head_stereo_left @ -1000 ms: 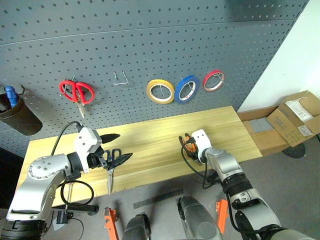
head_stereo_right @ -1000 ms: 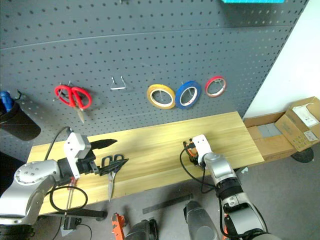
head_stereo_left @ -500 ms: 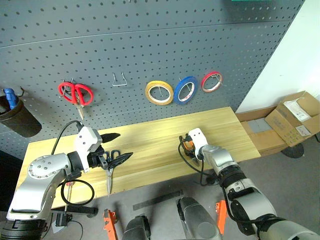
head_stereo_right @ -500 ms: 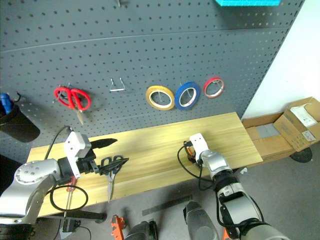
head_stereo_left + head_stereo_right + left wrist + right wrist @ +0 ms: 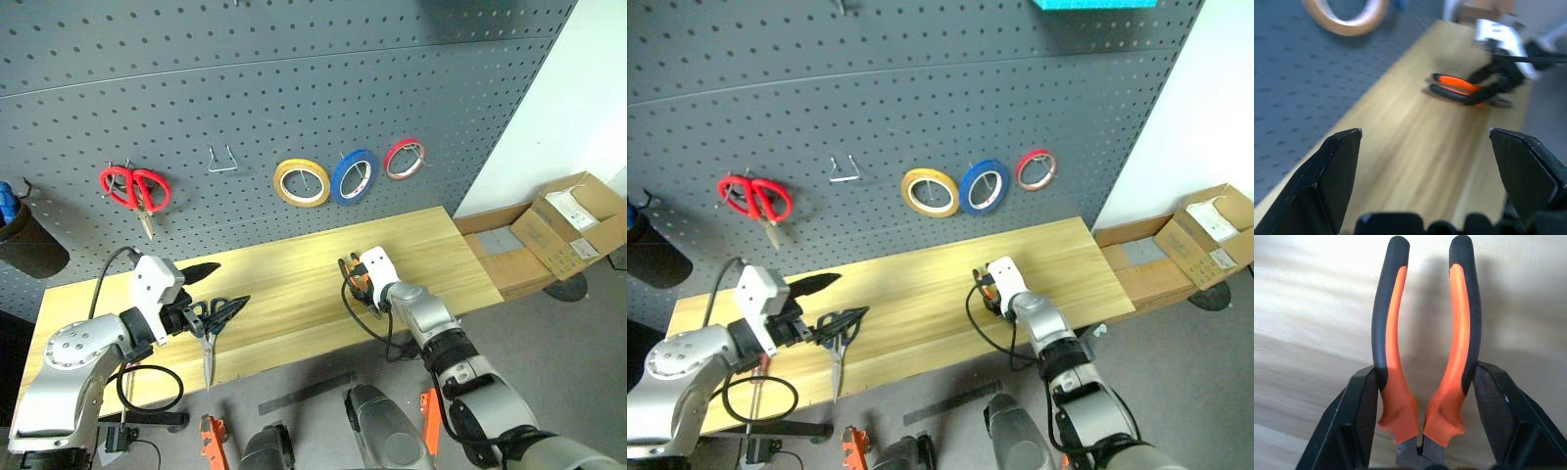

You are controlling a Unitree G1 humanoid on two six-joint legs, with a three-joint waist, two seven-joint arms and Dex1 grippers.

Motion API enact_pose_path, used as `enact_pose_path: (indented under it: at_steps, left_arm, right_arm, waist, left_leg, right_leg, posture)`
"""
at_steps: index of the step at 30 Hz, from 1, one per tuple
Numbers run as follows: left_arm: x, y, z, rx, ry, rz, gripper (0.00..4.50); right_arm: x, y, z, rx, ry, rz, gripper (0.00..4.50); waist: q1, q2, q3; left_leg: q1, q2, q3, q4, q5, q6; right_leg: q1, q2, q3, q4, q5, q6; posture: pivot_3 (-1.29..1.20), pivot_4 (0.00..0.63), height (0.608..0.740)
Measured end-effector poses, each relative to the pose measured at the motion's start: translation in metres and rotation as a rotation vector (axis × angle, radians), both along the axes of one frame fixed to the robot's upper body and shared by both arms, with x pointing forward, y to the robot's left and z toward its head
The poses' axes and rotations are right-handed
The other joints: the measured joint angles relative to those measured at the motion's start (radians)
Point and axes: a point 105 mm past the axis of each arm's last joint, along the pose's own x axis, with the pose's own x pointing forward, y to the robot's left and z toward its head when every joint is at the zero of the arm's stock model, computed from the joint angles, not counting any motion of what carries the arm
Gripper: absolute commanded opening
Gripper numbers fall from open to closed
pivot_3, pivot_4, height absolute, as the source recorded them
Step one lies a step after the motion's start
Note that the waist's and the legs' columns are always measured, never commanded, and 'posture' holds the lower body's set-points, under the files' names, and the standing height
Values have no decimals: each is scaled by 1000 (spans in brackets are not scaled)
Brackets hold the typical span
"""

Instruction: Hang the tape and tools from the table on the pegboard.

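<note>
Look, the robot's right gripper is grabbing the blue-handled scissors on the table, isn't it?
Not quite. The right gripper is grabbing the pliers with orange-and-black handles on the table, as the right wrist view shows. The blue-handled scissors lie by the left gripper.

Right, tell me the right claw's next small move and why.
Probably finish closing and lift. The right claw has a finger against the outside of each handle of the pliers, near the pivot. The pliers seem to sit at the table, though contact is hard to judge. Once the grip is firm, raise them toward the pegboard.
</note>
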Motion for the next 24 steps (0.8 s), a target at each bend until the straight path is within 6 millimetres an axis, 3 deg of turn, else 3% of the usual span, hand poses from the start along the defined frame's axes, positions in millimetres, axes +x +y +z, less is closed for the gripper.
enact_pose_path:
  at_steps: [6, 8, 15, 19, 21, 24]
  left_arm:
    - [-1, 19, 3, -43, -30, 106, 4500]
    - [-3, 22, 4, -69, -35, 123, 4500]
    - [-11, 43, 11, -225, -73, 275, 4500]
    - [-16, 45, 18, -287, -78, 294, 4500]
    - [-18, 46, 19, -302, -75, 304, 4500]
    - [-21, 49, 19, -305, -66, 322, 4500]
  right_arm:
    - [-21, 16, 8, 49, -3, 24, 2404]
    - [-23, 18, 19, 63, -33, 38, 2404]
    - [-47, 60, 121, 245, -370, 223, 2403]
    - [-55, 89, 186, 371, -556, 304, 2401]
    - [-54, 96, 204, 381, -620, 335, 2401]
    - [-37, 105, 217, 367, -656, 333, 2401]
  waist:
    - [9, 0, 0]
    - [11, 0, 0]
    - [14, 0, 0]
    - [27, 0, 1]
    - [36, 0, 0]
    - [46, 0, 1]
  left_leg:
    - [0, -1, 1, 2, 0, 0]
    - [0, -1, 1, 2, 0, 0]
    - [0, 4, 0, 0, 0, 0]
    - [2, 4, 0, 1, 0, 0]
    - [2, 4, 0, 1, 0, 0]
    - [2, 2, 2, 2, 0, 0]
  right_leg:
    - [1, 0, 0, -1, 0, 0]
    - [0, 0, 0, -1, 0, 0]
    - [-1, 0, -1, -1, 1, -1]
    - [1, 1, -1, -2, 1, -2]
    - [2, 1, -1, -2, 1, -2]
    - [1, 1, -1, -2, 1, -2]
  posture:
    - [-264, 179, 740]
    - [-255, 181, 740]
    - [-229, 196, 740]
    - [-222, 201, 740]
    - [-213, 204, 740]
    - [-198, 204, 740]
